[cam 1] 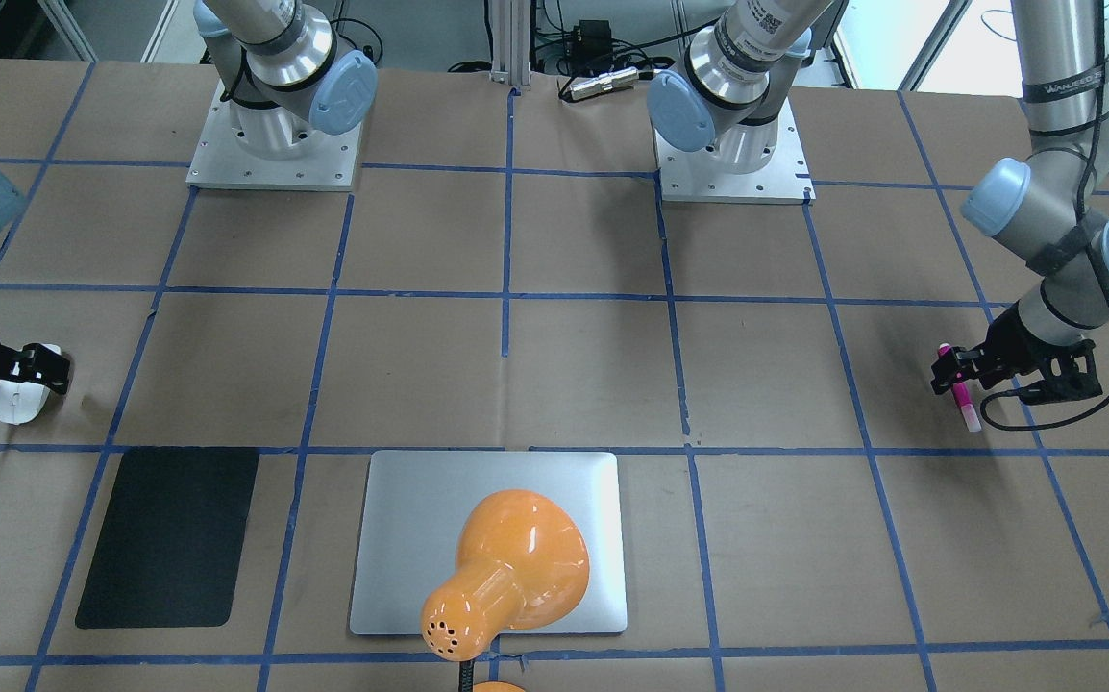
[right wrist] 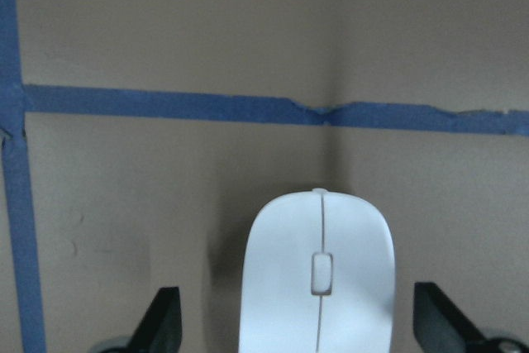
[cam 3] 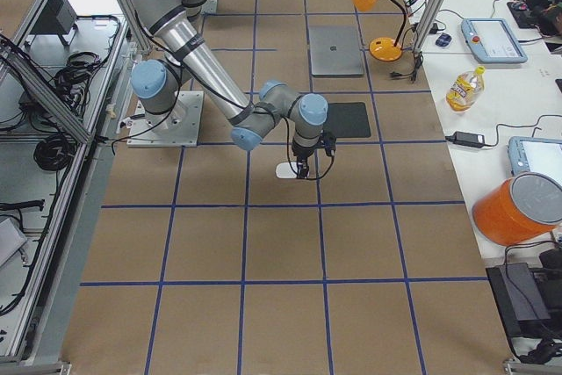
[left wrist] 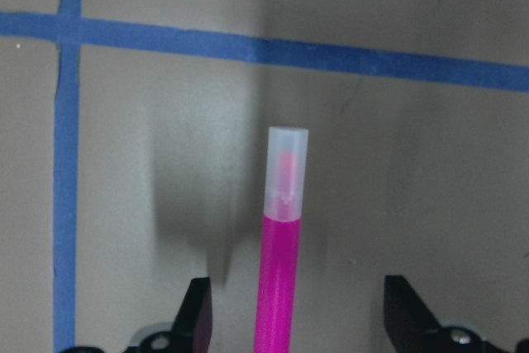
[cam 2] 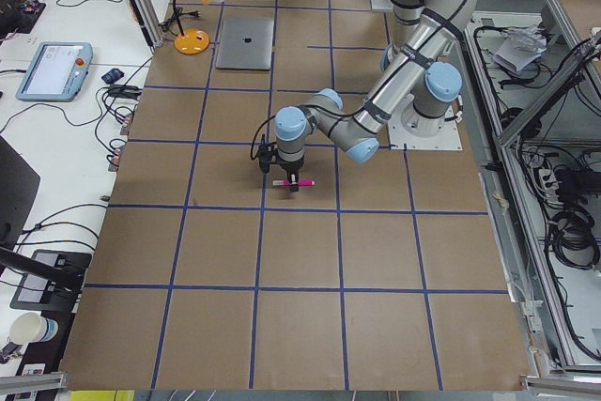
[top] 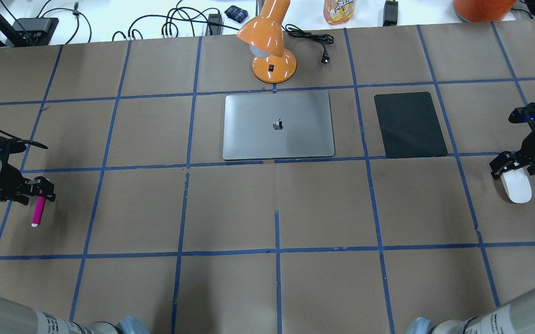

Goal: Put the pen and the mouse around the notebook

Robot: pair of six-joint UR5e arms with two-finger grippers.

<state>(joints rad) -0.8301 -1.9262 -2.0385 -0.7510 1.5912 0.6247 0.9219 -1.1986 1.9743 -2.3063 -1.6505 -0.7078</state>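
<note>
Front view: your notebook [cam 1: 401, 538] lies partly behind the orange lamp [cam 1: 516, 567].
Overhead: pen [top: 38, 212] far left at left gripper [top: 40, 190]; mouse [top: 516, 185] far right at right gripper [top: 515, 169]; both well apart from the notebook.
Left wrist: fingers [left wrist: 197, 312] spread, pen between them.
Right wrist: fingers spread either side of the mouse, seemingly not touching.

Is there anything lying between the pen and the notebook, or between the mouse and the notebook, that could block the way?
Between the pen and the notebook only bare table shows. Between the mouse and the notebook lies a flat black mat, touching neither. An orange lamp stands at the notebook's far edge.
</note>
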